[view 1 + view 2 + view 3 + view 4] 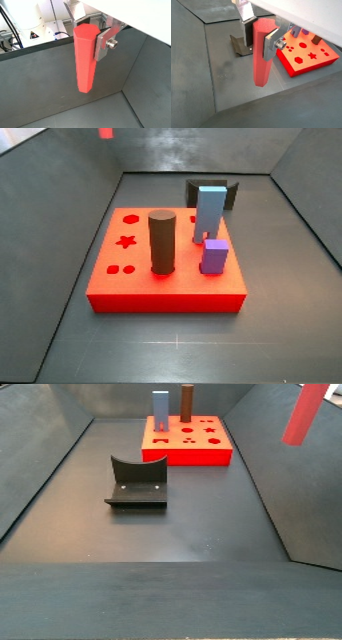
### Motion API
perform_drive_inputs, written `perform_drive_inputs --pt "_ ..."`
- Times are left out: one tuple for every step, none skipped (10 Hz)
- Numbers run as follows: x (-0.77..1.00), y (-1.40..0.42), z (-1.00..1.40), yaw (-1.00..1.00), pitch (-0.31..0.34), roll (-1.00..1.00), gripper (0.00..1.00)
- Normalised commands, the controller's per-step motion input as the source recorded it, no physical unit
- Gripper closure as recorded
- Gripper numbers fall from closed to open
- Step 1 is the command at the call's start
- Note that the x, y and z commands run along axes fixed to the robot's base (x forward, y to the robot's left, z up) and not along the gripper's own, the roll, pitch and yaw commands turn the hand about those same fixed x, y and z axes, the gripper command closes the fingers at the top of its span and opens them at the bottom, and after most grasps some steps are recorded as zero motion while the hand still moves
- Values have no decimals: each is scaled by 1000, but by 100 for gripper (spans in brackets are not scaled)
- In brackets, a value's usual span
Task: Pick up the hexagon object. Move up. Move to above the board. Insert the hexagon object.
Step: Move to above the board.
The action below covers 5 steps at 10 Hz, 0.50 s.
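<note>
I'm holding the hexagon object (262,52) clamped in the gripper (266,41), high and off to the side of the board (309,57). Carrying it across, I judge it could clip the dark cylinder (162,242) or blue block (210,213) if I descend early.

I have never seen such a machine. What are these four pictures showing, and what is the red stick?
This is a robot arm with a two-finger gripper. Two cameras sit on its wrist and look down past the fingers; two others stand beside the box. The gripper holds the hexagon object, a long red rod, high above the dark floor; in a side view only its lower end shows. On the floor lies the board, a flat red block with shaped holes. A dark cylinder, a blue block and a purple block stand in it. Nearby is the fixture.
</note>
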Motion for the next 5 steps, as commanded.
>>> perform_drive_inputs --pt "-420 9 28 -13 60 21 100" --pt "-420 9 28 -13 60 21 100" --pt "-420 9 28 -13 60 21 100" --pt "-421 9 28 -13 60 21 100" --pt "-420 9 28 -13 60 21 100"
